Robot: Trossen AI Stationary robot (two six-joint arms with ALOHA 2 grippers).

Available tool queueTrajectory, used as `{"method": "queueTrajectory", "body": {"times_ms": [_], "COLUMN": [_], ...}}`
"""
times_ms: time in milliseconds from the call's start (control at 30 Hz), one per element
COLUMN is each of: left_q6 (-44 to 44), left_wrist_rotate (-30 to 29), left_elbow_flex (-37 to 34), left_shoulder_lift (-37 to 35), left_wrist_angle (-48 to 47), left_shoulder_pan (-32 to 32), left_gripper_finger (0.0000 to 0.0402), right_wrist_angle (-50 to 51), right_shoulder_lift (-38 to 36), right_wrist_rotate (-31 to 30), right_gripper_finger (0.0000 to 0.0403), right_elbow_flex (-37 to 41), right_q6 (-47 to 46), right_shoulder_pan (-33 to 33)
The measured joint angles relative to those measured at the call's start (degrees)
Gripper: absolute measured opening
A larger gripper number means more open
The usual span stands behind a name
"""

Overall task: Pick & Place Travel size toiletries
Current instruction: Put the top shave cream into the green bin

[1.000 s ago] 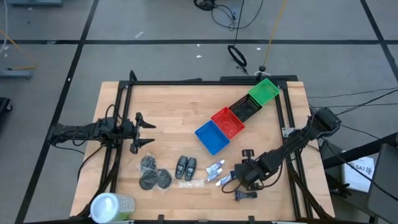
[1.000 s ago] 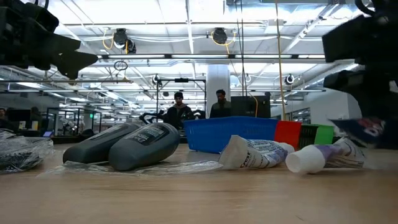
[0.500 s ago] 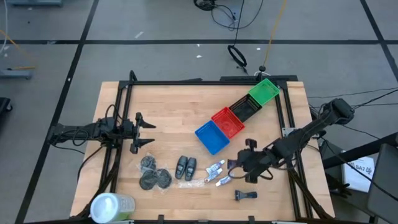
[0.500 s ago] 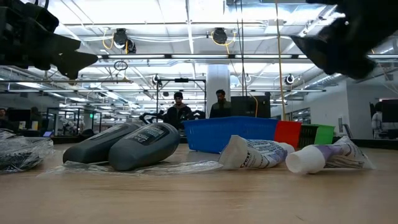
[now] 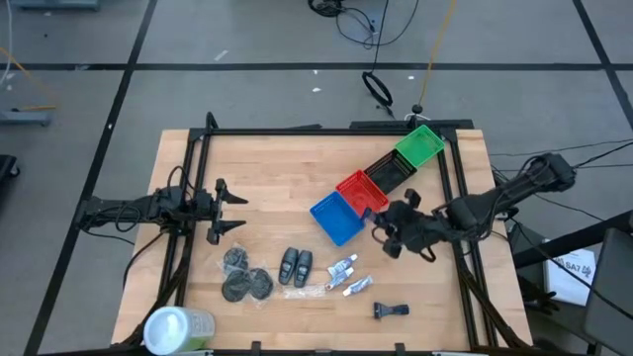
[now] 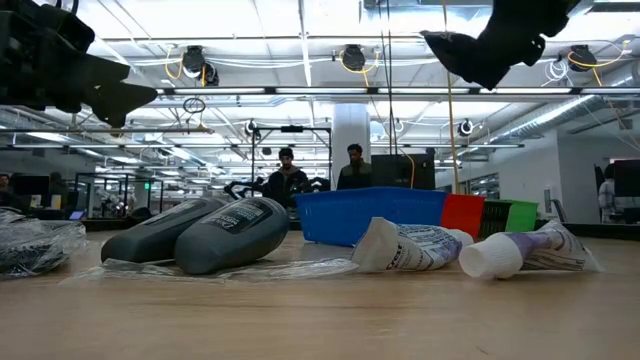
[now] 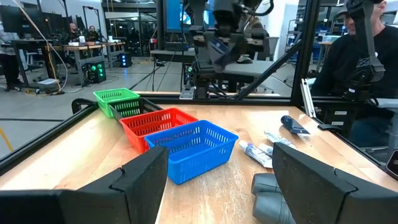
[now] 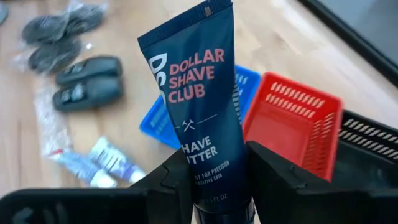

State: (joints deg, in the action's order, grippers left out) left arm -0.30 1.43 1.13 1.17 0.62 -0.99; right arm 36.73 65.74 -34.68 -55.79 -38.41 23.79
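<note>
My right gripper (image 5: 386, 229) hangs well above the table beside the blue basket (image 5: 336, 220), shut on a dark blue tube (image 8: 198, 99) printed "Dollar Shave Club". It shows high up in the low view (image 6: 480, 45). Lying on the table are two dark grey oblong packs (image 5: 297, 265), small white tubes (image 5: 343, 267) (image 5: 358, 286), dark discs (image 5: 245, 279) in clear wrap and a small dark item (image 5: 391, 311). My left gripper (image 5: 235, 210) waits open at the table's left. My right gripper pinches the tube's lower part (image 8: 217, 180) between its two fingers (image 8: 166, 186), one on each side edge. The tube runs on along the fingers and past them, its crimped end (image 8: 208, 9) foremost. It is lifted clear of the table. The fingers hide its cap end.
A slanting row of baskets runs to the far right: blue, red (image 5: 363, 194), black (image 5: 391, 173), green (image 5: 420, 145). A white-topped green container (image 5: 178, 328) lies at the near left corner. A black frame edges the table. People stand in the room behind.
My right gripper has risen from low over the table's near right part and gone toward the far edge, up beside the blue basket, rolling its wrist as it went. The dark blue tube has gone up with it.
</note>
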Motion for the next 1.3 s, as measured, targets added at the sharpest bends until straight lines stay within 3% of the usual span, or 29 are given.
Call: {"method": "queueTrajectory", "body": {"times_ms": [533,967,1300], "left_q6": [0.01,0.01,0.02], "left_wrist_rotate": [0.0,0.0,0.0], "left_elbow_flex": [0.0,0.01,0.0], "left_shoulder_lift": [0.01,0.0,0.02], "left_wrist_angle": [0.0,0.0,0.0], "left_shoulder_pan": [-0.01,0.0,0.01], "left_gripper_finger": [0.0283,0.0283,0.0283], "right_wrist_angle": [5.62,-16.77,-15.07], "right_shoulder_lift": [-2.06,-13.87,-22.56], "right_wrist_rotate": [-1.52,1.81,1.96], "right_gripper_finger": [0.0111,0.0108,0.0106], "right_elbow_flex": [1.19,19.42,24.28], "right_q6": [3.01,11.58,10.69], "right_shoulder_pan": [-16.19,-26.45,-39.17]}}
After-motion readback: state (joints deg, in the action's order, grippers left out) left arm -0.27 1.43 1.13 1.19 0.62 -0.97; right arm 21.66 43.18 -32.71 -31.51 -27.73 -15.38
